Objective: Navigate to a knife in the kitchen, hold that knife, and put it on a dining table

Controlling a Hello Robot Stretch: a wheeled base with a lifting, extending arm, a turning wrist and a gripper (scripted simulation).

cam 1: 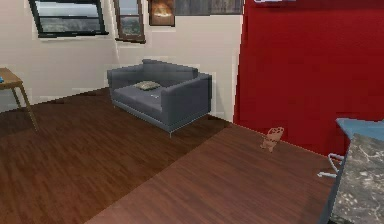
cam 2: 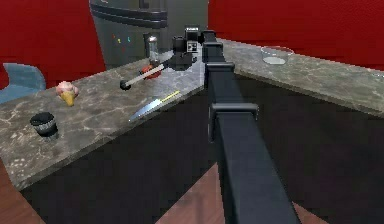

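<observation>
A thin knife [cam 2: 155, 105] with a silver blade and a yellowish handle lies on the grey stone countertop [cam 2: 100, 125] in the arm side view. The dark arm [cam 2: 235, 130] reaches out over this counter. At its far end, left of the white squares, is my gripper [cam 2: 180, 58], above the counter's back part. I cannot tell whether the gripper holds anything.
On the counter are a black cup [cam 2: 43, 125], a pink and yellow item [cam 2: 67, 93], a small shaker [cam 2: 152, 45] and a glass bowl [cam 2: 277, 54]. A steel fridge [cam 2: 135, 20] stands behind. Ahead lie wood floor, a grey sofa [cam 1: 160, 92], a red wall [cam 1: 310, 70] and a side table [cam 1: 12, 85].
</observation>
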